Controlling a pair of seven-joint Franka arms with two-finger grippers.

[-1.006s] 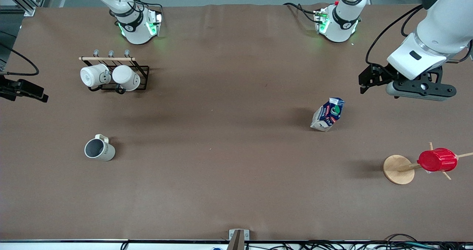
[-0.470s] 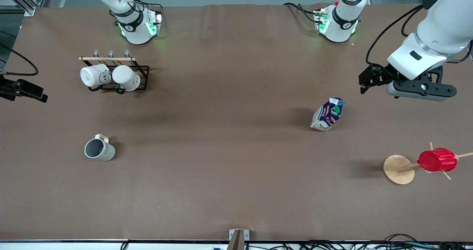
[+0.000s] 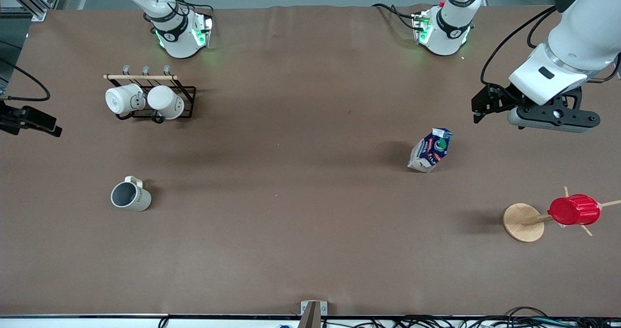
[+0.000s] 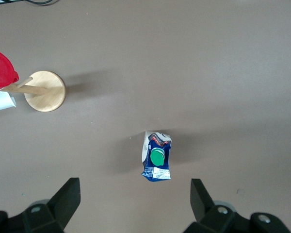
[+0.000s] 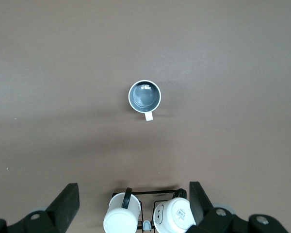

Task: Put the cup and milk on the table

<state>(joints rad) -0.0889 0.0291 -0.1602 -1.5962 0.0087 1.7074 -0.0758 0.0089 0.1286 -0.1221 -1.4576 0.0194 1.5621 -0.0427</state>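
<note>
The cup, cream-beige with a dark grey inside, stands upright on the brown table toward the right arm's end. It also shows in the right wrist view. The milk, a blue and white carton with a green cap, stands on the table toward the left arm's end and shows in the left wrist view. My left gripper hangs open and empty, high over the table beside the milk. My right gripper is open and empty, high over the right arm's end of the table.
A black wire rack holds two white mugs, farther from the front camera than the cup. A wooden peg stand carries a ribbed red cup near the left arm's end.
The right gripper has drifted very slightly at the table's end. The left gripper, cup and milk have not visibly moved.
</note>
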